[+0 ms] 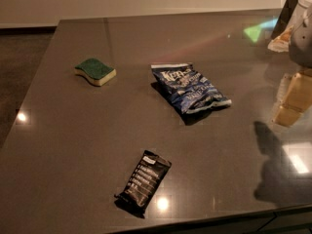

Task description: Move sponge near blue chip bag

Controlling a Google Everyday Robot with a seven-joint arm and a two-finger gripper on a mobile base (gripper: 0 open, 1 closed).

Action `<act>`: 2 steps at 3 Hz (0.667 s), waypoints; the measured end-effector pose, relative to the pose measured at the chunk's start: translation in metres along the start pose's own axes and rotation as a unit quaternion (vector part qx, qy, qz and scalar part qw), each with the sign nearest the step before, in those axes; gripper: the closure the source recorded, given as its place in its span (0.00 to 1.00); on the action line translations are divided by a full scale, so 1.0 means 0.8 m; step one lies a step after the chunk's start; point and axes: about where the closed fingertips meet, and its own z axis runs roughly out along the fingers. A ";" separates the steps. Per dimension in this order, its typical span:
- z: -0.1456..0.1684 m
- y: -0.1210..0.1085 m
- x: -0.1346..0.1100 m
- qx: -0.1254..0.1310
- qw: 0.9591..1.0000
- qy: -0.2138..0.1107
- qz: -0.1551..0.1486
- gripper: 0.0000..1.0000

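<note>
The sponge (95,71), dark green on top over pale yellow foam, lies flat on the dark table (73,145) at the left, toward the back. The blue chip bag (190,87), crinkled dark blue foil with white lettering, lies flat near the table's middle, well to the right of the sponge and apart from it. My gripper (301,38) shows only as a grey shape with tan fingers, cut off by the right edge of the view, above the table's far right side. It is far from both the sponge and the bag and touches neither.
A narrow black snack bar wrapper (144,180) lies near the table's front edge. A dark and tan object (282,28) stands at the far right beside the gripper. The arm's shadow (273,165) falls on the table's right front. Floor lies beyond the left edge.
</note>
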 end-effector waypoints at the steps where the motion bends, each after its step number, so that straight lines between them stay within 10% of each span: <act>1: 0.000 0.000 0.000 0.000 1.000 0.000 0.000 0.00; 2: 0.004 -0.011 -0.023 -0.008 1.000 -0.023 -0.006 0.00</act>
